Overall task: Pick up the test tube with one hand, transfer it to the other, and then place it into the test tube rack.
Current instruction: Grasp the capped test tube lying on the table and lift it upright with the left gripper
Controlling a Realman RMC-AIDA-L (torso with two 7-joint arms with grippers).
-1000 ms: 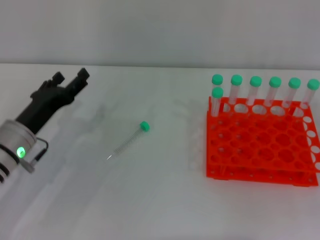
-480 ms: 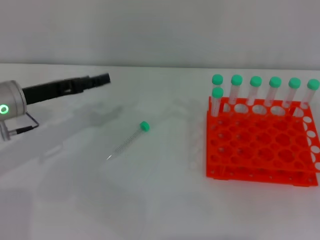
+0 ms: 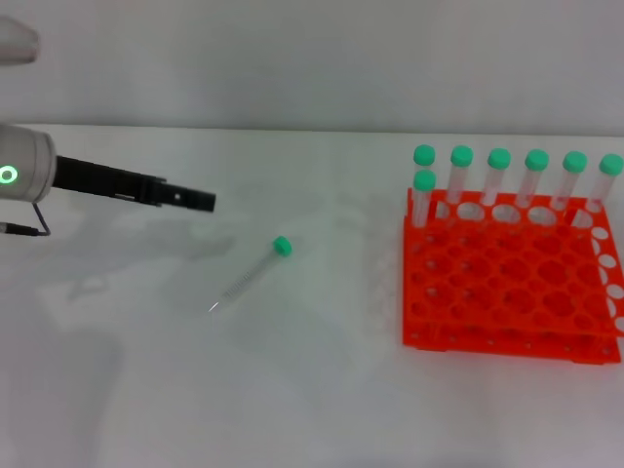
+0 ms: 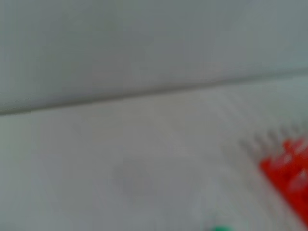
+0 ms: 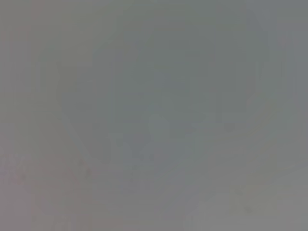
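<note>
Green-capped clear plastic test tube lies free on the white table, near the orange-red holed rack; black left gripper hovers near it holding nothing, its opening unclear, presumably lining up a pick

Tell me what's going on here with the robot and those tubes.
The left gripper reaches out slanting down above the white table, its tip up and to the left of the test tube, not touching it. The tube lies loose on the table, green cap pointing toward the back. The orange test tube rack sits to the right with seven capped tubes standing along its back. The right arm is not in view. Nothing has been picked up.
</note>
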